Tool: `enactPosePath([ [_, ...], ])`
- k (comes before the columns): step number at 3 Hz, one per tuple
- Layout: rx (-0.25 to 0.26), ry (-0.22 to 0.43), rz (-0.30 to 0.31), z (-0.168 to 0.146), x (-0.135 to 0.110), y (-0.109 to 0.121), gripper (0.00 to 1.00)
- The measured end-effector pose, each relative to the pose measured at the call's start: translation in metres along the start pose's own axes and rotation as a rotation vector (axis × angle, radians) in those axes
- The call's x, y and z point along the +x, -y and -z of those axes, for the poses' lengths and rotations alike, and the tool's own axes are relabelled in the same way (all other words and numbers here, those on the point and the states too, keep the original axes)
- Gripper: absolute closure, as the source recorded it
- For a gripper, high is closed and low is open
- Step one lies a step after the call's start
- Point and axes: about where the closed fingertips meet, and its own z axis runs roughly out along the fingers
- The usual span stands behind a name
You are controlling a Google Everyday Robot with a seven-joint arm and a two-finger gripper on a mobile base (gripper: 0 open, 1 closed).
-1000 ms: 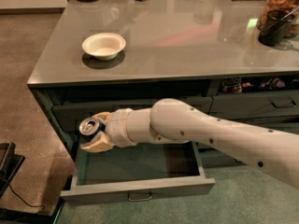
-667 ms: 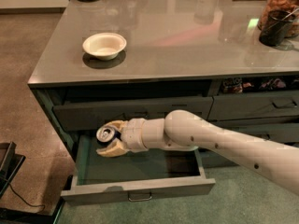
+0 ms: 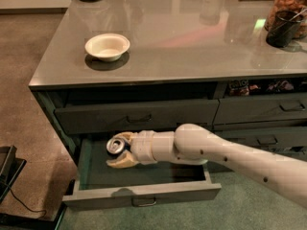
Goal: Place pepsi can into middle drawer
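Note:
The pepsi can (image 3: 115, 145) shows its silver top between the tan fingers (image 3: 121, 162) of my gripper (image 3: 118, 150); its blue side is hidden. My gripper is shut on the can and holds it over the left part of the open middle drawer (image 3: 144, 194), just above its dark floor. The drawer is pulled out, with its long front panel and small pale loop handle (image 3: 144, 202) toward the camera. My white arm (image 3: 225, 157) reaches in from the right.
A white bowl (image 3: 107, 46) sits on the grey counter (image 3: 192, 37) above. A closed drawer with a dark handle (image 3: 139, 118) is directly over the open one. Narrower drawers (image 3: 261, 110) are to the right. Dark containers (image 3: 283, 28) stand at the counter's far right.
The gripper with the can has moved right and lower, deeper into the open drawer. The view has not shifted.

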Motion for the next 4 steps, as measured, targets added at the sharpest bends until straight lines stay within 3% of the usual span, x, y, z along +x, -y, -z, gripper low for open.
enactPosePath([
  [2,0.006,0.046,0.017,-0.009,0.114,0.005,1.00],
  [4,0.005,0.060,0.004,-0.014,0.120,0.004,1.00],
])
